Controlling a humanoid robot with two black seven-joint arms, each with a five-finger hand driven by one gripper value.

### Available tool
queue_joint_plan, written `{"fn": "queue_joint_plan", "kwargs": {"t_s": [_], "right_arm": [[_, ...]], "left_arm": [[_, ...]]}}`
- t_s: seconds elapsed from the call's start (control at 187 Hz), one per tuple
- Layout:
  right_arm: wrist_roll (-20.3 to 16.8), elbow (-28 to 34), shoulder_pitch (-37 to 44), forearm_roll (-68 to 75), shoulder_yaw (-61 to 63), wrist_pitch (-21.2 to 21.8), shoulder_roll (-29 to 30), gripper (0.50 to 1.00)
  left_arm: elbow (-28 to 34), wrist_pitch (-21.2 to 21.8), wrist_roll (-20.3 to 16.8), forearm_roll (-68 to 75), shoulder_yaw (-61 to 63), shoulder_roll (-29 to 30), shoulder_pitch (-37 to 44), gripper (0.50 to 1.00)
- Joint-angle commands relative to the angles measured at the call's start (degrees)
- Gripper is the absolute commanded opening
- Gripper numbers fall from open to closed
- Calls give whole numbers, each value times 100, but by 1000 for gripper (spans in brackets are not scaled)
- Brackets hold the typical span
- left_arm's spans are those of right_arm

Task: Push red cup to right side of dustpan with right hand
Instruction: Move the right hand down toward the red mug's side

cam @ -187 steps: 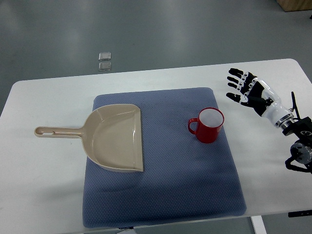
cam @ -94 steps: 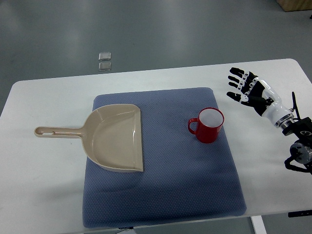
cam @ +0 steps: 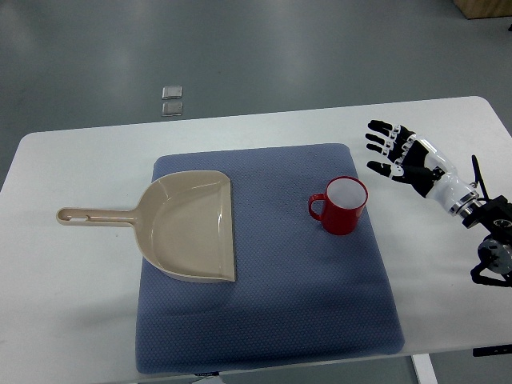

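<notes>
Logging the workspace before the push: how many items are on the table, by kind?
Red cup: 1
Beige dustpan: 1
Blue mat: 1
Total: 3
The right robot hand hangs open beside the mat, apart from the cup.

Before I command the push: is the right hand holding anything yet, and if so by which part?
Nothing is held. The right hand is open, fingers spread, over the white table, apart from the red cup.
</notes>
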Motion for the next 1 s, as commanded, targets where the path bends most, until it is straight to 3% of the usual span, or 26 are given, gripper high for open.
{"fn": "queue_joint_plan", "kwargs": {"t_s": [0.0, 0.288, 0.993], "right_arm": [[0, 10, -26, -16, -3, 101, -82, 911], [0, 125, -158, -385, -135, 198, -355, 909], [0, 511, -334, -1220, -311, 145, -311, 909]], "left_arm": [[0, 0, 0, 0, 0, 0, 0, 1000], [0, 0, 0, 0, 0, 0, 0, 1000], [0, 0, 0, 0, 0, 0, 0, 1000]]}}
